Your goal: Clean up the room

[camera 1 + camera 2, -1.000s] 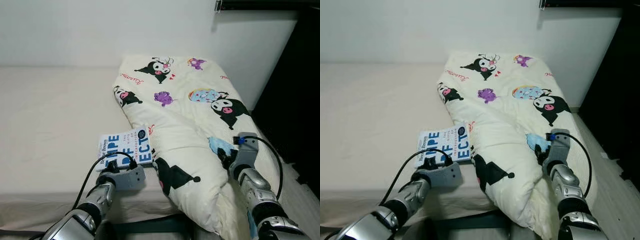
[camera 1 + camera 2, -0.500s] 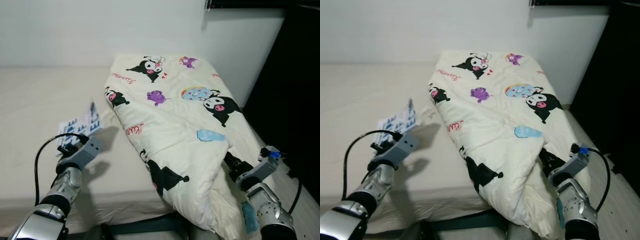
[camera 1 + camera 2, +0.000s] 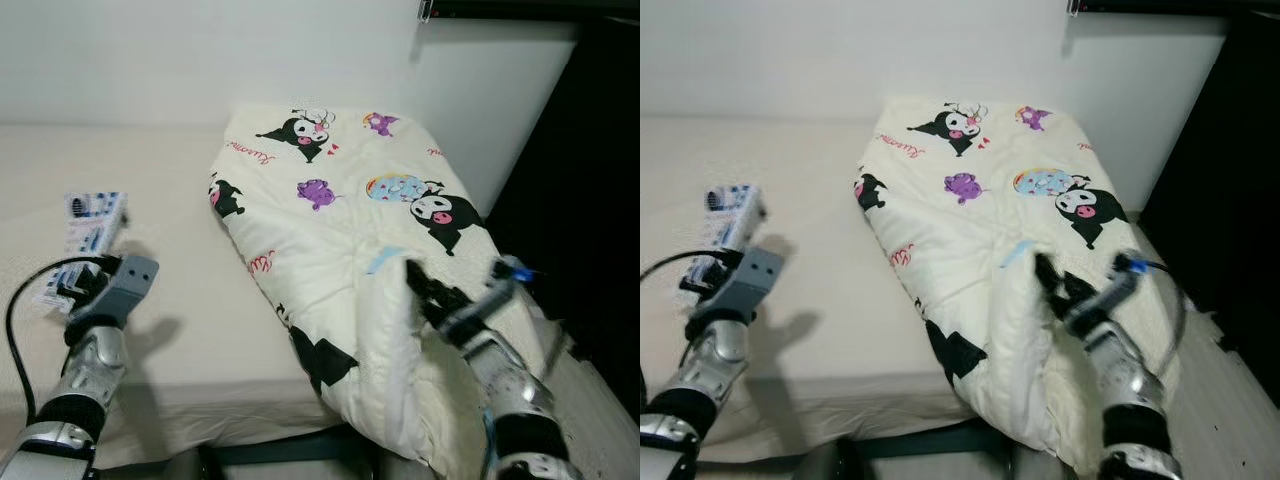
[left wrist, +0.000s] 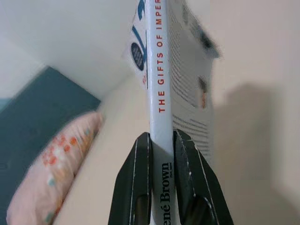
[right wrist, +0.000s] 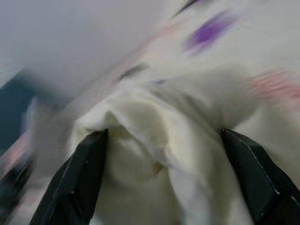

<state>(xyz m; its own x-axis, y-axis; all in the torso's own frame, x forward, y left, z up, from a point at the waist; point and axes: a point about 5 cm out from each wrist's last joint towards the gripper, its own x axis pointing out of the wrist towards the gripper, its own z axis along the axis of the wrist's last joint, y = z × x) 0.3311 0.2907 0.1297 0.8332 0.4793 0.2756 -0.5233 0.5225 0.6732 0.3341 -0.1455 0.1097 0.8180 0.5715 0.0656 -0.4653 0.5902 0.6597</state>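
The tidying looked barely begun: the left gripper (image 4: 161,154) was clamped on the book (image 3: 88,225), lifted over the bed's (image 3: 190,300) left side. The right gripper (image 5: 164,178), fingers spread wide, pushed into the rumpled quilt (image 3: 350,230) near the bed's right edge, grasping nothing yet.

Book (image 4: 161,93) spine, red lettering "THE GIFTS OF IMPER", cut off at frame edge, black lettering "ené Brown" lower on spine, cartoon-print duvet (image 3: 340,230), red script beside character, too small to read
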